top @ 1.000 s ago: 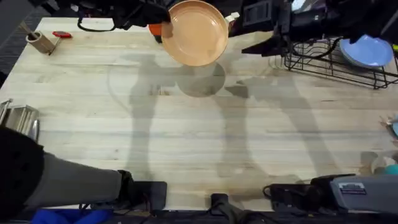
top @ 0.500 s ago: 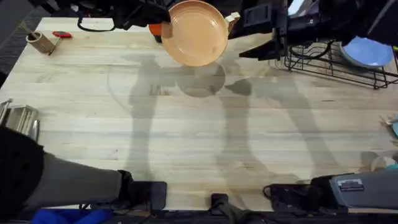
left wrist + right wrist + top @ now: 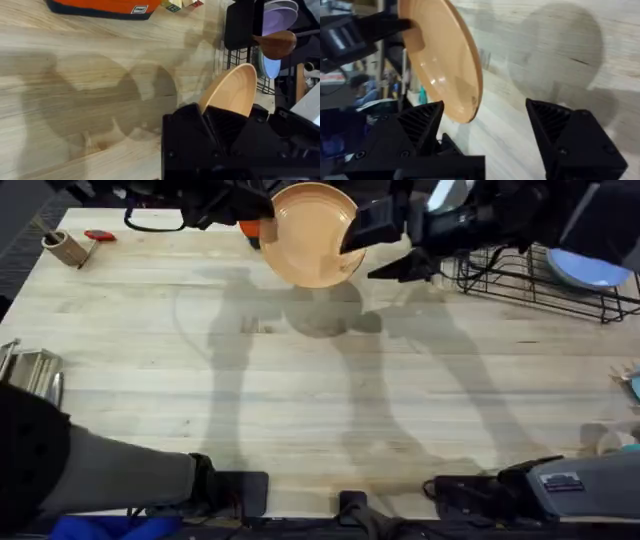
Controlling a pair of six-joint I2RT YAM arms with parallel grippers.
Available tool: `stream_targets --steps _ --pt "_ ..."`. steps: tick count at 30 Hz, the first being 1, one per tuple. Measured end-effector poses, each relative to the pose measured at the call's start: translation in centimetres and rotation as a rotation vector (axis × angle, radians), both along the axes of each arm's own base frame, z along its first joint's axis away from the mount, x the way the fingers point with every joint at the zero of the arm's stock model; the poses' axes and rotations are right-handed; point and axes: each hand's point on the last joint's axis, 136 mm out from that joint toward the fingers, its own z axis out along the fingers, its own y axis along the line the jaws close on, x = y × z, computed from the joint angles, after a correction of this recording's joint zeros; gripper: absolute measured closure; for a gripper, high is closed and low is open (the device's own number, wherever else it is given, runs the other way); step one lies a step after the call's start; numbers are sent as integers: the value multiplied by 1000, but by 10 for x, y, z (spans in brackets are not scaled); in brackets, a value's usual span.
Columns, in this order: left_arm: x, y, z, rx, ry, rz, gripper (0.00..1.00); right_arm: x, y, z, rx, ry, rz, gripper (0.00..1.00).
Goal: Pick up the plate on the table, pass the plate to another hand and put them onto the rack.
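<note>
Clearly the hand-over is the step in hand: the orange plate (image 3: pixel 310 232) is held up off the table (image 3: pixel 300 400) at the far edge, gripped at its rim by the left gripper (image 3: pixel 255 225), whose jaws pinch that rim. From the right wrist view, the right gripper (image 3: pixel 485 132) has its two black fingers (image 3: pixel 420 125) spread wide, and the plate's lower edge sits just off the gap between them, nearer one finger, not yet pinched. Overhead, the right gripper (image 3: pixel 385 250) reaches across to the plate's right side. Next, by my judgement, the right arm must bring the rim squarely between its fingers and close on it before the left lets go. Then it can carry the plate to the black wire rack (image 3: pixel 540 280) at the far right, where a light blue plate (image 3: pixel 590 265) already stands
</note>
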Motion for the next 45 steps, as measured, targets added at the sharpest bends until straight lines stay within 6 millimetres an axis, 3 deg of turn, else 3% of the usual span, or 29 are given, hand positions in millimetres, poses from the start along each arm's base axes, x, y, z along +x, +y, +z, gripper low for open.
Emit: stream_targets --steps 5,12,15,26,37,45 --pt "-1 0 -1 -1 4 0 960 5 -2 -3 -67 -21 -58 7" --pt "-1 0 0 -1 4 -1 960 -1 -12 35 -82 -129 -110 6" --pt "-1 0 0 -1 4 -1 960 -7 -16 43 -113 -148 -134 6" --pt "-1 0 -1 -1 4 -1 960 -16 -5 39 -228 -194 -160 6" --pt "-1 0 -1 -1 5 -1 960 -1 -10 39 -259 -234 -213 38" --pt "-1 0 -1 -1 5 -1 960 7 -7 21 -267 -184 -228 42"
